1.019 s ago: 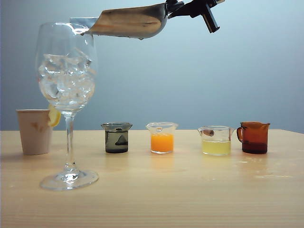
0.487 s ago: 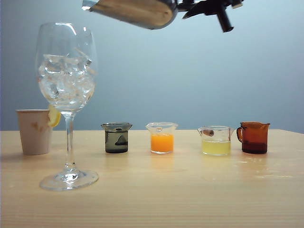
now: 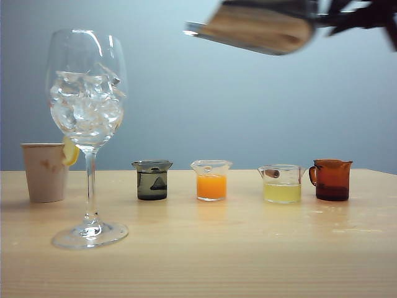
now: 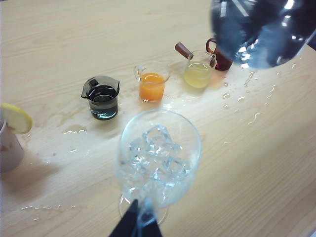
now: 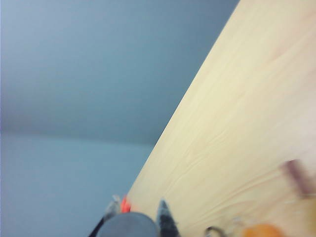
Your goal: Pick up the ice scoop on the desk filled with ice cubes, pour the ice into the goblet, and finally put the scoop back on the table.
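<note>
The large shiny silver metal ice scoop [image 3: 257, 28] is seen held high in the air, blurred, well above the row of small vessels & to the right of the tall clear stemmed goblet [image 3: 88, 133] — its handle is clamped in the right gripper [image 3: 366, 15] at the top right edge of the exterior view. The whitish translucent ice cubes [image 4: 157, 158] are heaped inside the goblet's bowl; the goblet stands upright on the light wooden table [image 3: 248, 248]. The left gripper [image 4: 137, 224] is glimpsed only as dark tips by the goblet's foot – it is shut on nothing. Water drops [image 4: 256, 116] are scattered on the wood
</note>
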`<state>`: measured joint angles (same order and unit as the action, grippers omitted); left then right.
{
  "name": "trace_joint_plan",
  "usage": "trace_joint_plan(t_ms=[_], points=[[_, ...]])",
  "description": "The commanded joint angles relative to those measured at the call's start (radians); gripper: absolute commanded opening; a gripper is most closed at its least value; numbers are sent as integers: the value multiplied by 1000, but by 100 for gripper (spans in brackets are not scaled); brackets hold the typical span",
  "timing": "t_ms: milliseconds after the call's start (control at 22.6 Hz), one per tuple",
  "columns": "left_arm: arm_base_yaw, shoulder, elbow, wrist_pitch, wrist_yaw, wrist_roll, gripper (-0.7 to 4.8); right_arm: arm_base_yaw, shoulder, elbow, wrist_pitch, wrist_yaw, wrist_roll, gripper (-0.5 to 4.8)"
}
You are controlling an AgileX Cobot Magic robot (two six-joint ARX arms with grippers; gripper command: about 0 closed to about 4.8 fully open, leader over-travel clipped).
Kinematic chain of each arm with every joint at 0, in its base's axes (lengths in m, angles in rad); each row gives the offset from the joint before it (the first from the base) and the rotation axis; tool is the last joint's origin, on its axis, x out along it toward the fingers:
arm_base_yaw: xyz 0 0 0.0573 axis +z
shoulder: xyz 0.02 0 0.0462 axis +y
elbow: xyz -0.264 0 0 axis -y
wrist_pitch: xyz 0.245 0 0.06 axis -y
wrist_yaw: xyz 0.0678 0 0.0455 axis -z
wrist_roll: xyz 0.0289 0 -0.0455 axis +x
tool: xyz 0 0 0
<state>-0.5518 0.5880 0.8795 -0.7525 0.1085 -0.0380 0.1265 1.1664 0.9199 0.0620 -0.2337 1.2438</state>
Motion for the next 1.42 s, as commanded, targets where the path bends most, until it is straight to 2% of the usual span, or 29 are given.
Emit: trace_joint_plan(t_ms=[44,177,310,399,664,797,1063,1152,1285,1418], points=[[1,-2,5,8,1,4,-1,-75,-106,-109,23,-5,15,-5],[1,-2,5,8,0,4,-1,-159,-183,-212,24,-26,16,-5],[1,-2,5,8,0,3,-1,-314,-218,-305,24,-109,8,-5],[1,-2,5,8,0,4,-1,-483,-191,-319,26,-200,-45,-5],[1,-2,5,7,0,4,-1,-701,-92,-317,150,-214,-41,-5],[1,-2,5,7,0,3,-1,-752,24,-314,256,-236,-37,-5],[1,-2,5,7,0,3,-1,-761,225,-235,359,-240,-118,-5],[1,-2,5,7,0,3,-1,-764,306,-171,357,-260,-182,-5],[1,-2,5,7,0,4,-1,-766,412,-84,359,-306,-208,-5],[1,-2,5,7,0,4,-1,-767,493,-31,362,-299,-248,-5]])
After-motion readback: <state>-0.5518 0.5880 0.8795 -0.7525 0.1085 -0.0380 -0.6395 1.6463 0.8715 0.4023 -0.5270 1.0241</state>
